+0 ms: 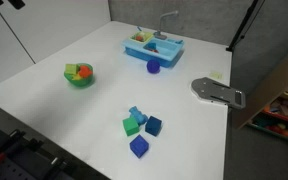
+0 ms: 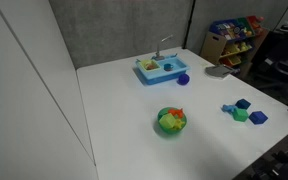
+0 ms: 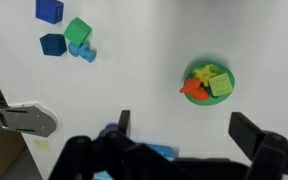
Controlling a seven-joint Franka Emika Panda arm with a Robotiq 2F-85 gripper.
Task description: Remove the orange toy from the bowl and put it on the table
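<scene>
- Wrist view shows the gripper (image 3: 182, 122) from above with its two dark fingers (image 3: 124, 122) spread wide and nothing between them. It hangs over the bare white table (image 3: 144, 80).
- The green bowl (image 3: 210, 61) lies at about 1 o'clock from the gripper's midpoint, near it but not yet under it.
- The orange toy (image 3: 193, 90) sits inside the bowl on its 8 o'clock side, with one end poking over the rim. A yellow-green piece (image 3: 220, 83) lies just beside it toward 3 o'clock, apparently touching it.
- In both exterior views the bowl (image 1: 80, 82) (image 2: 171, 130) stands alone on the table, well apart from the blue toy sink (image 1: 152, 47) and the loose blocks (image 1: 139, 125).
- Handling, as a judgement: the toy looks small, chunky and rigid, so probably light, not fragile, and unlikely to give under the pads. Its surface seems smooth, so a shallow pinch on one end could slip.
- Best hold, I judge, is from above across two opposite rounded sides, with the fingers aligned so that one drops at the bowl's 8 o'clock rim and the other goes between the toy and the yellow-green piece.
- Risks: the bowl looks light and may slide or tip if a finger catches its rim, and the neighbouring piece could be pinched along with the toy.
</scene>
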